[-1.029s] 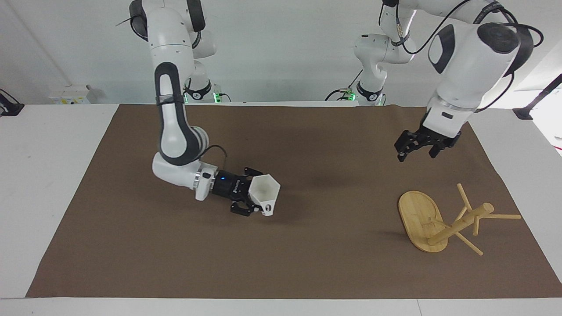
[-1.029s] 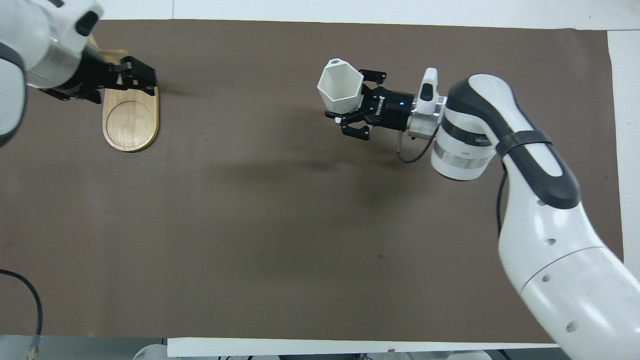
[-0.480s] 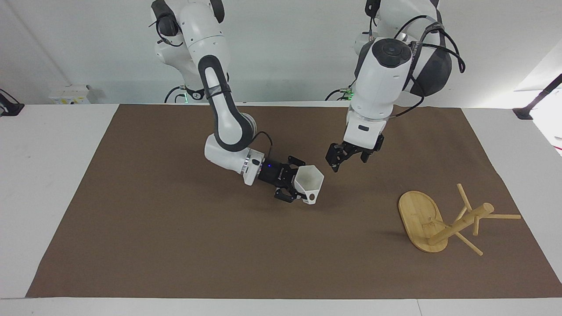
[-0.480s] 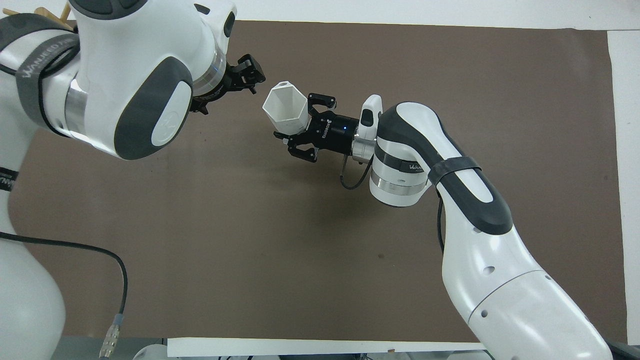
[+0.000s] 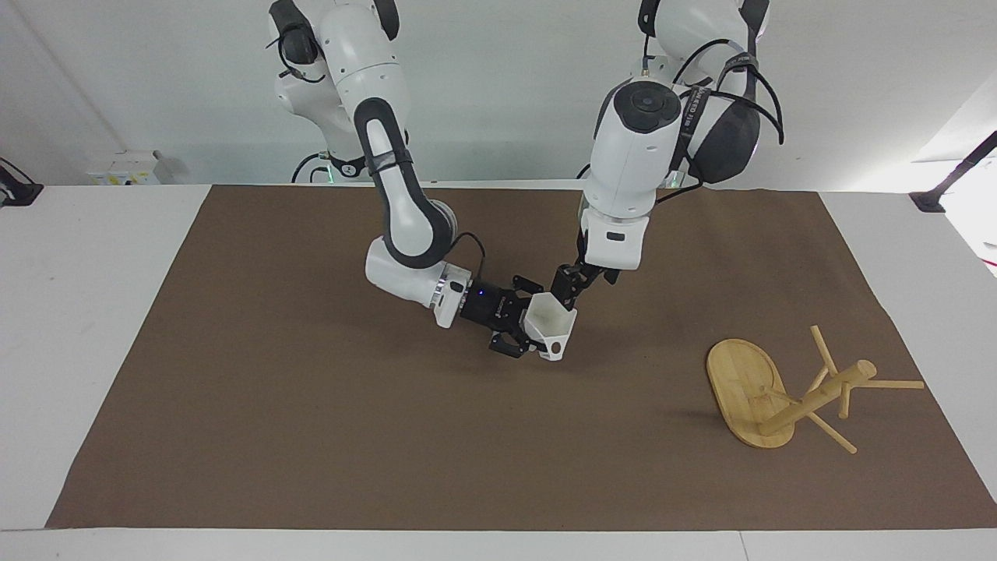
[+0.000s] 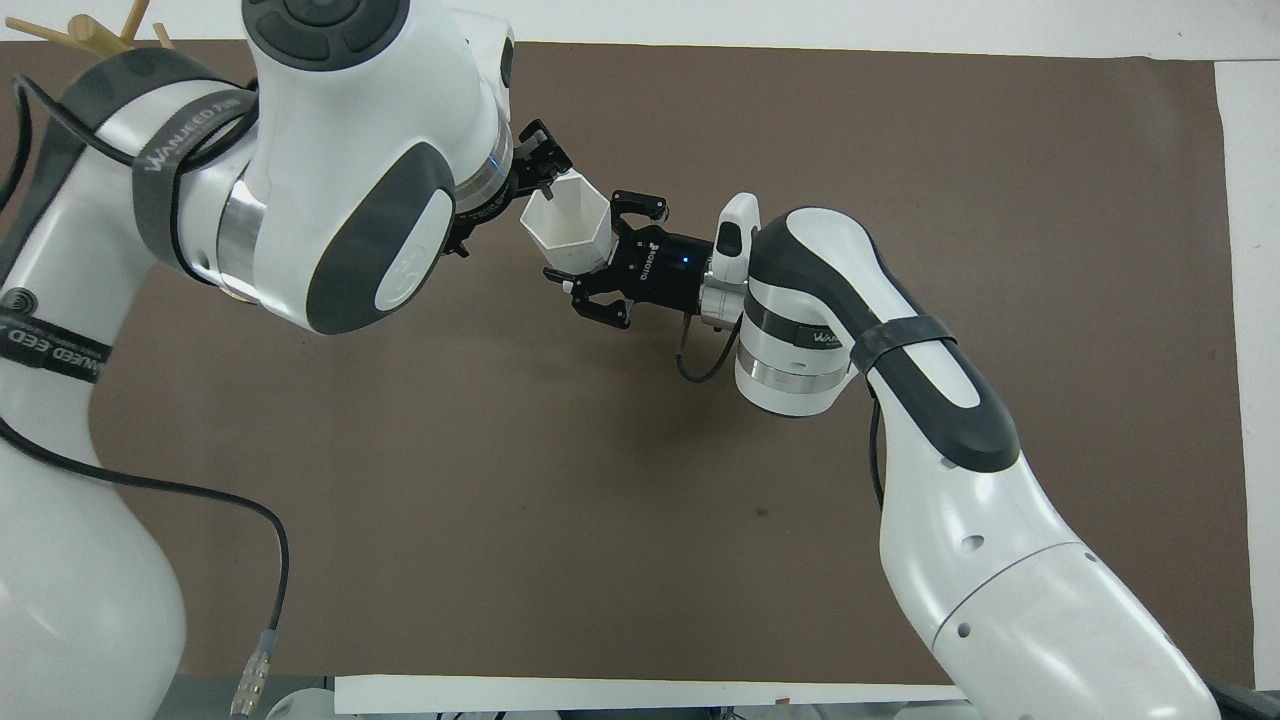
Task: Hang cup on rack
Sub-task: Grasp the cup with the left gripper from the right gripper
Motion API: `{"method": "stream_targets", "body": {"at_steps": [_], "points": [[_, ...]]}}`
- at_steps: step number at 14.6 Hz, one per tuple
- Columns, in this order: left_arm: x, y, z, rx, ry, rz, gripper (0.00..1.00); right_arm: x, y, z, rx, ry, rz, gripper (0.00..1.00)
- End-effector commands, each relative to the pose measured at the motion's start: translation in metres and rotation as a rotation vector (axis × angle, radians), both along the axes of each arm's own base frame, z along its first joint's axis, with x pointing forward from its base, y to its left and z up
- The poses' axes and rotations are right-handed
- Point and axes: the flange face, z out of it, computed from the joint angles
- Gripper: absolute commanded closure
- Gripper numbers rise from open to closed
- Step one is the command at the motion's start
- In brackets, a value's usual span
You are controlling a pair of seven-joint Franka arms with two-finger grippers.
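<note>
The white faceted cup [image 5: 551,327] is held above the middle of the brown mat, its open mouth turned up and toward the left arm. My right gripper [image 5: 520,321] is shut on it from the side; it also shows in the overhead view [image 6: 618,258] with the cup [image 6: 566,226]. My left gripper [image 5: 566,291] is at the cup's rim, touching or nearly touching it, and shows in the overhead view [image 6: 543,166]. The bamboo rack [image 5: 749,389] stands upright on the mat toward the left arm's end. In the overhead view only its peg tips [image 6: 98,30] show.
The brown mat [image 5: 311,436] covers most of the white table. The rack's pegs [image 5: 888,383] stick out toward the mat's edge at the left arm's end. A black stand [image 5: 946,187] sits off the mat near the left arm's base.
My right gripper carried the cup toward the table's middle. My left gripper swung from over the rack to the cup and has come up to its rim.
</note>
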Motion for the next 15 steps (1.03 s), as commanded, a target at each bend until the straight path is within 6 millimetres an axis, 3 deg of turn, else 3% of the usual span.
{"method": "stream_targets", "body": {"at_steps": [1, 2, 3, 4, 9, 13, 14, 15], "points": [[-0.0069, -0.0108, -0.0230, -0.004, 0.022, 0.035, 0.02, -0.0013, -0.0023, 0.0032, -0.004, 0.009, -0.030, 0.91], [-0.0085, -0.0132, -0.0261, -0.005, 0.022, 0.034, 0.07, -0.0009, -0.0014, 0.0044, -0.005, 0.006, -0.030, 0.91], [-0.0087, -0.0142, -0.0264, -0.015, 0.026, 0.039, 0.29, -0.0028, 0.0019, 0.0043, -0.006, 0.006, -0.025, 0.91], [-0.0096, -0.0144, -0.0261, -0.028, 0.037, 0.050, 0.97, -0.0029, 0.0030, 0.0050, -0.005, 0.005, -0.023, 0.91], [-0.0097, -0.0172, -0.0291, -0.043, 0.031, 0.043, 1.00, -0.0029, 0.0020, 0.0032, -0.017, 0.007, -0.032, 0.90], [-0.0092, -0.0157, -0.0317, -0.046, 0.020, 0.044, 1.00, -0.0035, 0.0023, 0.0063, -0.018, 0.006, -0.035, 0.81], [-0.0090, -0.0156, -0.0328, -0.046, 0.017, 0.044, 1.00, -0.0022, -0.0005, 0.0078, -0.032, 0.007, -0.052, 0.57], [-0.0085, -0.0157, -0.0324, -0.047, 0.013, 0.044, 1.00, -0.0019, -0.0013, 0.0085, -0.035, 0.008, -0.057, 0.18]]}}
